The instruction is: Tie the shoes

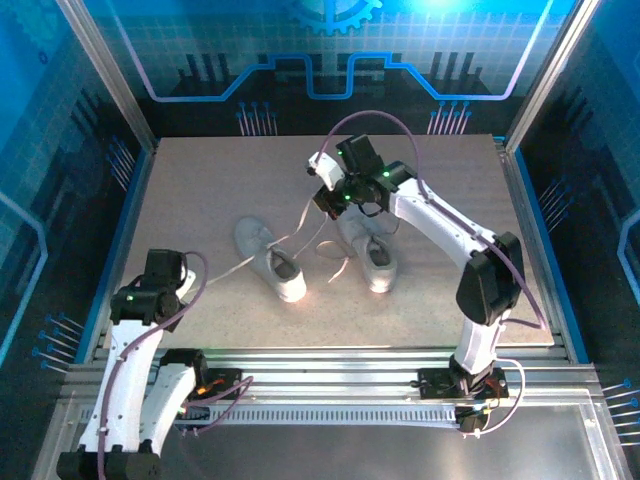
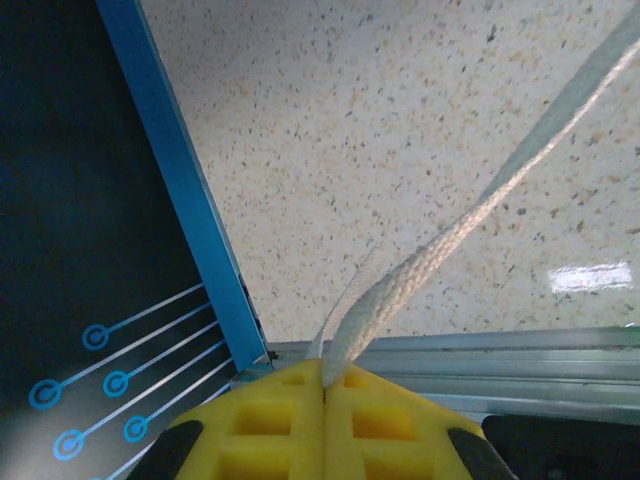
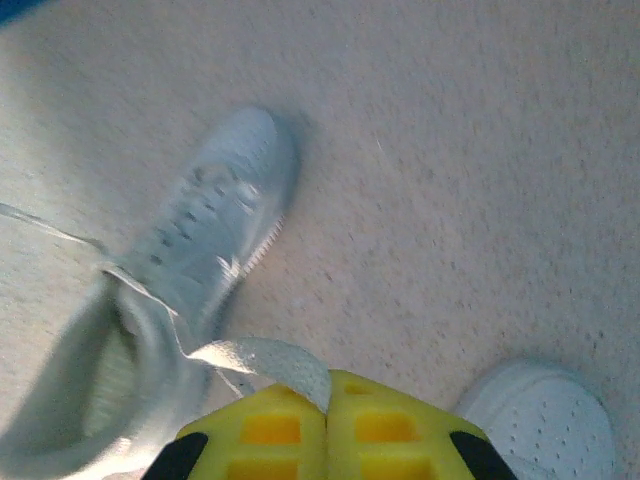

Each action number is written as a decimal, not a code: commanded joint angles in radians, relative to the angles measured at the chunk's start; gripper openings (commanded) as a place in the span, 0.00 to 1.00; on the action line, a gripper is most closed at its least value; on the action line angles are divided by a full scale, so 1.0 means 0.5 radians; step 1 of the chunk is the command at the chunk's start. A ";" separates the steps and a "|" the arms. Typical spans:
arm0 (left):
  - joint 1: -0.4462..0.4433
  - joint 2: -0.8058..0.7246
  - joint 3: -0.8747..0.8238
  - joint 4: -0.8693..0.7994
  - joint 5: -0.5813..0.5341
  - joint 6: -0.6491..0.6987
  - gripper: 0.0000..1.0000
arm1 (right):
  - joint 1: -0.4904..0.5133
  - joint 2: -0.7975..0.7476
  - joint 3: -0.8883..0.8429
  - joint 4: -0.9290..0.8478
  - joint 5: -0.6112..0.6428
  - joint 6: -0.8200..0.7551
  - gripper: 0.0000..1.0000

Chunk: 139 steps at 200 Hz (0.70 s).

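Two small white sneakers lie mid-table, the left shoe point(image 1: 270, 260) and the right shoe point(image 1: 368, 250). My left gripper point(image 1: 186, 286) sits low near the table's front left corner. Its yellow pads point(image 2: 270, 420) are shut on a white lace point(image 2: 430, 262) that stretches taut away to the left shoe. My right gripper point(image 1: 330, 202) hovers beyond the shoes, shut on the left shoe's other lace point(image 3: 262, 356), which runs down to that shoe point(image 3: 200, 240). The right shoe's toe point(image 3: 548, 418) shows at the lower right. Loose laces point(image 1: 335, 255) lie between the shoes.
A blue side wall point(image 2: 180, 190) and an aluminium rail point(image 2: 480, 350) border the table at the front left corner. The speckled tabletop point(image 1: 200, 190) spreads to the left and behind the shoes. Blue enclosure walls point(image 1: 330, 60) ring the workspace.
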 commanded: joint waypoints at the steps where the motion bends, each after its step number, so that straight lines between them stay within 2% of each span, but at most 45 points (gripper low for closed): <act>1: -0.003 -0.063 -0.023 -0.063 -0.167 0.012 0.00 | -0.013 0.097 -0.031 -0.102 0.114 -0.052 0.00; 32: 0.009 -0.084 -0.044 -0.081 -0.221 0.014 0.00 | -0.023 0.118 -0.123 -0.039 0.161 -0.049 0.00; 46: 0.006 -0.095 -0.054 -0.062 -0.162 0.042 0.00 | -0.026 0.130 -0.161 -0.028 0.155 -0.071 0.00; 62: 0.000 -0.112 -0.036 -0.035 0.050 0.088 0.00 | -0.015 0.134 -0.205 -0.006 0.066 -0.118 0.02; 72: -0.008 -0.123 -0.008 -0.029 0.280 0.124 0.00 | -0.005 0.119 -0.252 0.033 0.023 -0.126 0.09; 79: -0.009 -0.132 0.010 -0.019 0.448 0.143 0.00 | 0.000 0.106 -0.292 0.068 -0.020 -0.126 0.17; 96: -0.011 -0.134 0.037 0.023 0.787 0.206 0.19 | 0.001 0.054 -0.401 0.151 -0.104 -0.094 0.31; 109: -0.012 -0.112 0.050 0.109 0.902 0.207 0.36 | -0.002 0.012 -0.484 0.197 -0.139 -0.060 0.40; 114: -0.012 -0.097 0.054 0.147 0.926 0.203 0.43 | 0.000 -0.009 -0.512 0.207 -0.147 -0.049 0.43; 139: -0.018 0.057 0.115 0.290 1.166 0.200 0.63 | 0.014 -0.108 -0.648 0.258 -0.144 0.003 0.49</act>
